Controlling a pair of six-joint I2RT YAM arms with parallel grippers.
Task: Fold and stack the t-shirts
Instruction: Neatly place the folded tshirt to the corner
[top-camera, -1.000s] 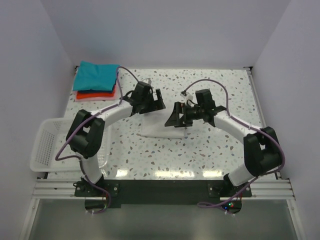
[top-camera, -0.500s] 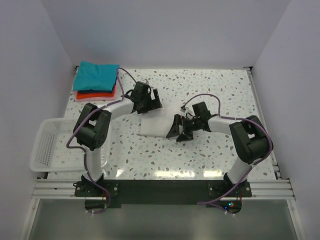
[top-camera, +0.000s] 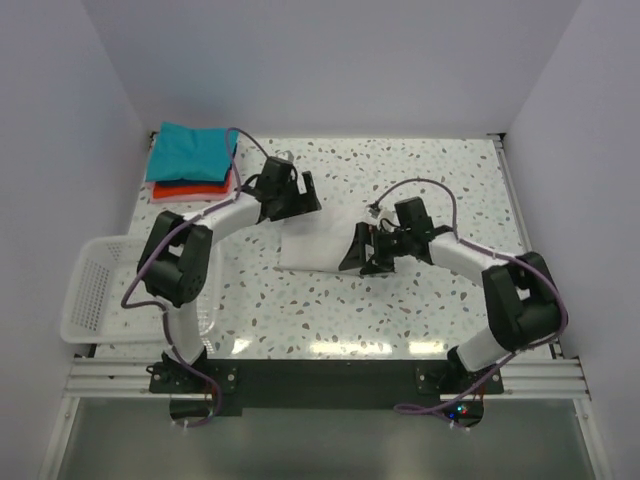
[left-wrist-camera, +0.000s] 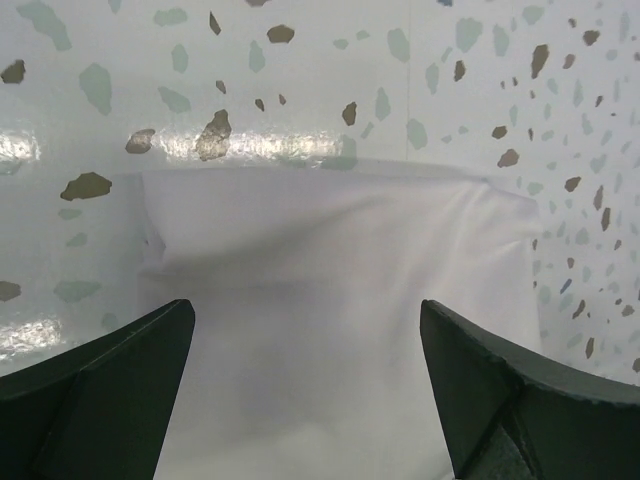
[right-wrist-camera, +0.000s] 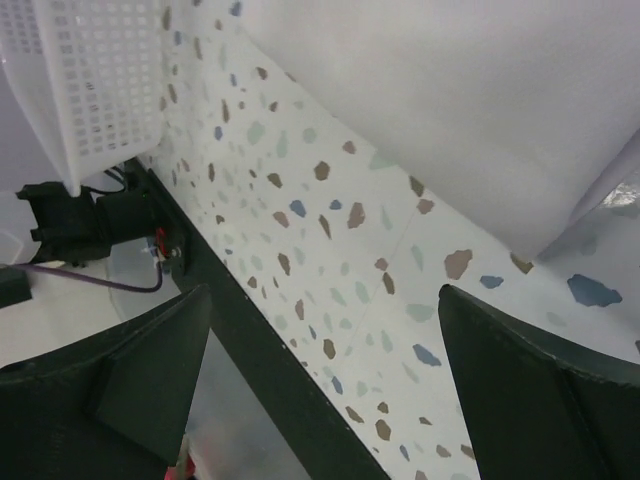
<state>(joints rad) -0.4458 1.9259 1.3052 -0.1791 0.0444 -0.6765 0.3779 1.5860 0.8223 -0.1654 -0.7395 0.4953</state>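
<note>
Jaws on both your grippers stand wide and hold nothing: the folded white t-shirt (left-wrist-camera: 330, 290) lies flat between and ahead of the fingers of the left gripper (top-camera: 298, 202), and just ahead of the right gripper (top-camera: 362, 256). Since half a second ago, your left gripper has shifted slightly away from the right one, toward the teal t-shirt (top-camera: 190, 150) stacked on the red-orange t-shirt (top-camera: 185, 189).

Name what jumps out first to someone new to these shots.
A folded white t-shirt lies at the centre of the table, with the left end effector open at its far edge and the right end effector open at its right edge. In the far left corner a teal t-shirt lies folded on a red-orange t-shirt.
</note>
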